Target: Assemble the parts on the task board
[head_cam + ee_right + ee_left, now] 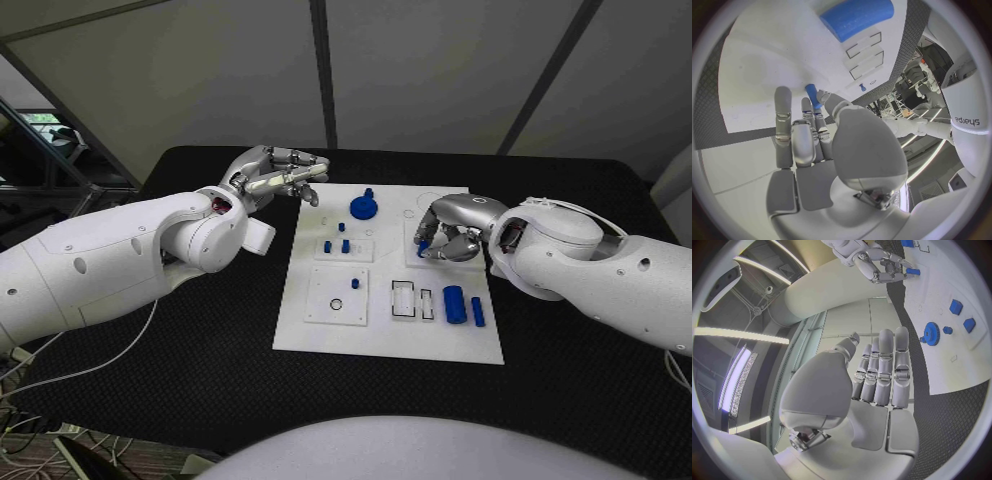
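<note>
The white task board [387, 335] lies mid-table. My right hand [453, 228] hovers over the board's right side and pinches a small blue peg [423, 246] between thumb and finger; the right wrist view shows that peg [812, 94] at the fingertips, just above the board. My left hand [274, 176] is raised beside the board's far left corner, fingers straight, holding nothing; its palm [879, 377] is bare. A blue gear-like disc [364, 207] sits at the board's far middle. A blue cylinder [453, 303] and a blue bar [477, 311] lie near the board's right edge.
Small blue pegs [336, 245] stand left of centre on the board. Two rectangular slots [414, 298] and a round hole [336, 304] lie in the near half. The black table [173, 370] surrounds the board.
</note>
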You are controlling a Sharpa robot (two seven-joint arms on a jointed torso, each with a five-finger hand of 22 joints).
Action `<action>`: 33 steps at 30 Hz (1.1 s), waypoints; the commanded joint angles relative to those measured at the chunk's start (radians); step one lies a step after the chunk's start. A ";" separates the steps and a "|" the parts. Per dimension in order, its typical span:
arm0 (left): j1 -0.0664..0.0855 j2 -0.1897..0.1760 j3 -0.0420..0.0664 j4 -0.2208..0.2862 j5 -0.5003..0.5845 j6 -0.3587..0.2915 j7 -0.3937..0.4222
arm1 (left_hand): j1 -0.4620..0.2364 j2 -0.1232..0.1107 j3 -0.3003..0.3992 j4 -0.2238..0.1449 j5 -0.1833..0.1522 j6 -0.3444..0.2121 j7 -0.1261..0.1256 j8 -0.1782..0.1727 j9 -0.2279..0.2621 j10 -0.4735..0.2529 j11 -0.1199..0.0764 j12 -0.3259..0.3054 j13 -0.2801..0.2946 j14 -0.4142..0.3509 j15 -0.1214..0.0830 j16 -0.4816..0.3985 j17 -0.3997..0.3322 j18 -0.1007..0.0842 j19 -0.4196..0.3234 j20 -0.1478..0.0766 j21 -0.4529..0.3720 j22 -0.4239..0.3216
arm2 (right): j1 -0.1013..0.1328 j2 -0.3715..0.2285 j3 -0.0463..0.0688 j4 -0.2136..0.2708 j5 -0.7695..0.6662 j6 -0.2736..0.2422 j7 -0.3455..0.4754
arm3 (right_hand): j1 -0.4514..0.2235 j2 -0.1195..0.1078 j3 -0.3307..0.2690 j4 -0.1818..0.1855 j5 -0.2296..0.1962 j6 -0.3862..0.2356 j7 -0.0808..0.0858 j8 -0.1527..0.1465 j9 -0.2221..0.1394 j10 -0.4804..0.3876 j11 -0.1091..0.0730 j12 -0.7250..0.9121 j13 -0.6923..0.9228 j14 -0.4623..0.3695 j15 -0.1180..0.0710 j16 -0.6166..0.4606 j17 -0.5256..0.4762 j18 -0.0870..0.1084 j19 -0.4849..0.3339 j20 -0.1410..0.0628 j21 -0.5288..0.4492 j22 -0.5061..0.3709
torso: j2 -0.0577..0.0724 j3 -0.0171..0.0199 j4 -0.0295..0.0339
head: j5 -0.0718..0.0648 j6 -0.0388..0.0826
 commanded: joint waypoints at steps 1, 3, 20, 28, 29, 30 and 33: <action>0.001 -0.001 0.001 0.002 0.002 0.011 0.004 | 0.008 0.005 -0.006 -0.002 0.005 -0.004 0.006 -0.004 -0.001 -0.005 0.001 0.005 0.001 0.001 0.006 -0.005 -0.001 -0.004 0.008 -0.001 -0.004 -0.002 | 0.001 0.002 0.000 -0.004 -0.010 0.018 -0.003 | 0.009 0.007 0.009 0.000 -0.011 0.017 -0.002 0.010 0.003 0.019 -0.004 0.006 0.002 0.031 -0.009 0.001 -0.002 -0.004 0.008 -0.004 0.010 0.006 | 0.000 0.0002 -0.0008 | 0.000 -0.001; 0.001 -0.001 0.001 0.002 0.002 0.011 0.004 | 0.008 0.005 -0.006 -0.002 0.005 -0.004 0.006 -0.004 -0.001 -0.005 0.001 0.005 0.001 0.001 0.006 -0.005 -0.001 -0.004 0.008 -0.001 -0.004 -0.002 | 0.001 0.002 0.000 -0.005 -0.011 0.021 -0.005 | 0.013 0.011 0.011 -0.001 -0.015 0.026 -0.003 0.013 0.005 0.030 -0.007 0.007 0.004 0.032 -0.012 0.003 0.001 -0.005 0.012 -0.007 0.017 0.015 | 0.000 -0.0001 -0.0007 | 0.000 -0.002; 0.001 -0.003 0.001 0.001 0.002 0.010 0.003 | 0.024 0.017 -0.002 -0.006 0.008 -0.004 0.006 -0.003 -0.001 -0.008 0.001 0.007 0.001 -0.001 0.005 -0.006 -0.001 -0.004 0.010 -0.001 -0.006 -0.004 | 0.001 -0.009 0.000 0.031 -0.003 -0.125 0.036 | 0.053 0.035 0.041 -0.028 -0.046 0.067 -0.016 0.028 0.019 0.082 -0.024 0.013 0.017 0.036 -0.027 0.012 0.014 -0.012 0.033 -0.023 0.053 0.057 | -0.001 0.0000 -0.0007 | 0.001 0.000; 0.000 -0.003 0.001 -0.001 0.002 0.009 0.004 | 0.035 0.024 0.004 -0.011 0.009 -0.005 0.006 -0.003 -0.002 -0.011 0.001 0.008 0.001 -0.003 0.005 -0.006 -0.002 -0.003 0.010 -0.002 -0.006 -0.004 | 0.001 -0.039 0.001 0.115 0.026 -0.199 0.068 | 0.055 0.033 0.048 -0.033 -0.031 0.066 -0.014 0.026 0.020 0.082 -0.022 0.009 0.019 0.037 -0.027 0.014 0.017 -0.013 0.032 -0.024 0.057 0.059 | -0.001 0.0024 -0.0012 | 0.005 0.003; -0.001 -0.003 0.001 -0.001 0.002 0.009 0.003 | 0.035 0.024 0.004 -0.011 0.009 -0.005 0.006 -0.003 -0.002 -0.011 0.001 0.008 0.001 -0.003 0.005 -0.006 -0.002 -0.003 0.010 -0.002 -0.006 -0.004 | 0.001 -0.043 0.002 0.130 0.030 -0.205 0.072 | 0.055 0.033 0.048 -0.033 -0.031 0.066 -0.014 0.026 0.020 0.082 -0.022 0.009 0.019 0.037 -0.027 0.014 0.018 -0.013 0.032 -0.024 0.057 0.060 | -0.001 0.0016 -0.0017 | 0.007 0.002; -0.001 -0.003 0.001 -0.002 0.002 0.010 0.004 | 0.035 0.024 0.004 -0.011 0.009 -0.005 0.006 -0.003 -0.002 -0.011 0.001 0.008 0.001 -0.003 0.005 -0.006 -0.002 -0.003 0.010 -0.002 -0.006 -0.004 | 0.001 -0.047 0.002 0.145 0.033 -0.210 0.075 | 0.055 0.033 0.049 -0.034 -0.029 0.066 -0.014 0.025 0.020 0.082 -0.022 0.009 0.019 0.037 -0.027 0.014 0.018 -0.013 0.033 -0.024 0.059 0.061 | -0.002 0.0014 -0.0022 | 0.007 0.002; -0.001 -0.002 0.001 -0.003 0.002 0.010 0.004 | 0.035 0.024 0.004 -0.011 0.009 -0.005 0.006 -0.003 -0.002 -0.011 0.001 0.008 0.001 -0.003 0.005 -0.006 -0.002 -0.003 0.010 -0.002 -0.006 -0.004 | 0.001 -0.052 0.002 0.184 0.050 -0.217 0.083 | 0.055 0.033 0.050 -0.035 -0.027 0.065 -0.014 0.025 0.021 0.082 -0.022 0.008 0.019 0.037 -0.027 0.014 0.019 -0.013 0.033 -0.024 0.059 0.062 | -0.002 -0.0008 -0.0014 | 0.005 0.003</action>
